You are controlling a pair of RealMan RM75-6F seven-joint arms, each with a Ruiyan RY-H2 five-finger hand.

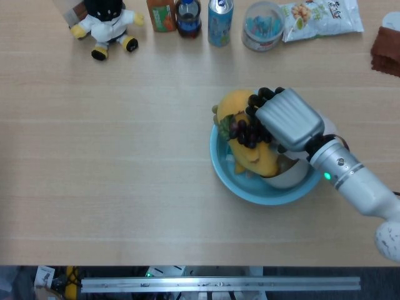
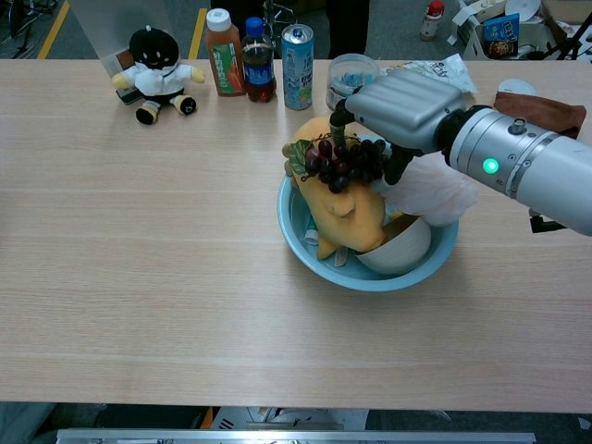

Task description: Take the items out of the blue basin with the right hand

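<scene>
Right of frame centre, the blue basin held a yellow plush toy, a bunch of purple grapes, a pink bath pouf and a white bowl. The right hand hovered over the grapes with fingers curled down; whether it gripped them could not be told.

Right hand over grapes

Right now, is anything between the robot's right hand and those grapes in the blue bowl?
Nothing visible. The right hand is directly over the grapes, which lie on top of the yellow plush in the blue basin.
</scene>
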